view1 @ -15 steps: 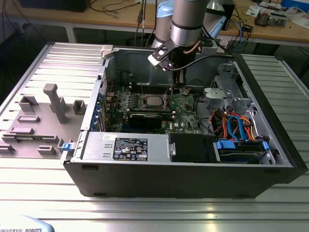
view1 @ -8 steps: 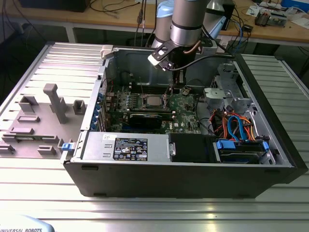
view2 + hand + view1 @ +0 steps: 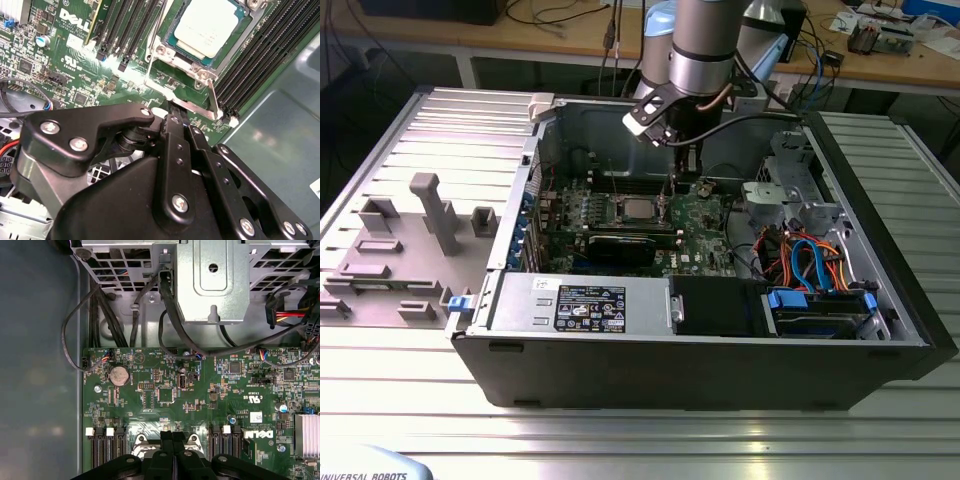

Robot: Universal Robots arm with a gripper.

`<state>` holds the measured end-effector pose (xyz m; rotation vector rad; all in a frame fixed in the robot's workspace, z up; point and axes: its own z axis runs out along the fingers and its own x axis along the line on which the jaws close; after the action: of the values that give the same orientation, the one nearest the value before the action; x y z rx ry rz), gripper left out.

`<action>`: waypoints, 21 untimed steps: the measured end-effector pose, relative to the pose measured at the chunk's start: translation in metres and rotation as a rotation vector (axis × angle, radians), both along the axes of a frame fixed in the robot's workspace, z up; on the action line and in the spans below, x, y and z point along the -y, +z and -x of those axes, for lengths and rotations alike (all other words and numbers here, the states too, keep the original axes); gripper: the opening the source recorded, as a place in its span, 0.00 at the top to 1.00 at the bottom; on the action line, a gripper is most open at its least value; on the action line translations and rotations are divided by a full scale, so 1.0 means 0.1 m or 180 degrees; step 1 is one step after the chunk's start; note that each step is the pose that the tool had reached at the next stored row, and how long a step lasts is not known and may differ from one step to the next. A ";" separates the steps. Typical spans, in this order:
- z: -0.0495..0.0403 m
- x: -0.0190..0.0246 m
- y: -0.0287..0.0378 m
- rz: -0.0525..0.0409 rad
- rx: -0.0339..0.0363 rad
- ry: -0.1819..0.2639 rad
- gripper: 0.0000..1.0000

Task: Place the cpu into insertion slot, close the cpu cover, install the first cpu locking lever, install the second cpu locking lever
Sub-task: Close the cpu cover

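- Black end effector (image 3: 178, 114) pressed together, tips at the silvery rim of the square insertion slot (image 3: 197, 75).
- Silver-topped square cpu (image 3: 210, 25) seated just beyond the tips, straight ahead; nothing pinched.

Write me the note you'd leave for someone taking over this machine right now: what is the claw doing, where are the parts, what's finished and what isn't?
Claw: shut, low inside the open computer case, with its tips just off the near edge of the insertion slot.
Cpu: seated in the slot, silver top up.
Cpu cover: looks lowered around the chip.
Done: cpu placed; cover apparently closed.
Left: both locking levers. The thin lever beside the claw looks unlatched.
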<state>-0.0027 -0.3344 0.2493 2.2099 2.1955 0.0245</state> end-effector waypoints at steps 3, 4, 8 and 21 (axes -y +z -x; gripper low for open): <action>0.011 0.000 0.000 0.0000 0.0000 0.0000 0.89; 0.011 0.000 0.000 0.0000 0.0000 0.0000 0.89; 0.028 0.000 0.000 0.0000 0.0000 0.0000 0.89; 0.060 0.000 0.000 0.0000 0.0000 -0.0001 0.89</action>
<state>-0.0088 -0.3344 0.2492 2.2102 2.1952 0.0246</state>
